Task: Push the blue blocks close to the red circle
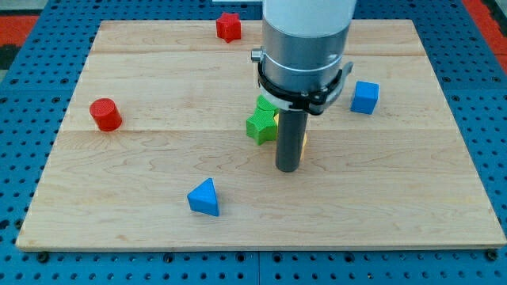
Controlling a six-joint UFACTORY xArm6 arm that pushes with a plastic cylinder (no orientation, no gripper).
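Observation:
The red circle (104, 115) is a short red cylinder at the view's left on the wooden board (158, 198). A blue triangle block (204, 197) lies near the view's bottom, left of centre. A blue cube (364, 97) sits at the view's right. My tip (287, 169) is at the board's middle, right of the blue triangle and left and below the blue cube, touching neither.
A green star-shaped block (261, 125) and a second green block (266, 104) sit just left of the rod. A yellow block (303, 142) is mostly hidden behind the rod. A red block (228, 27) lies near the view's top.

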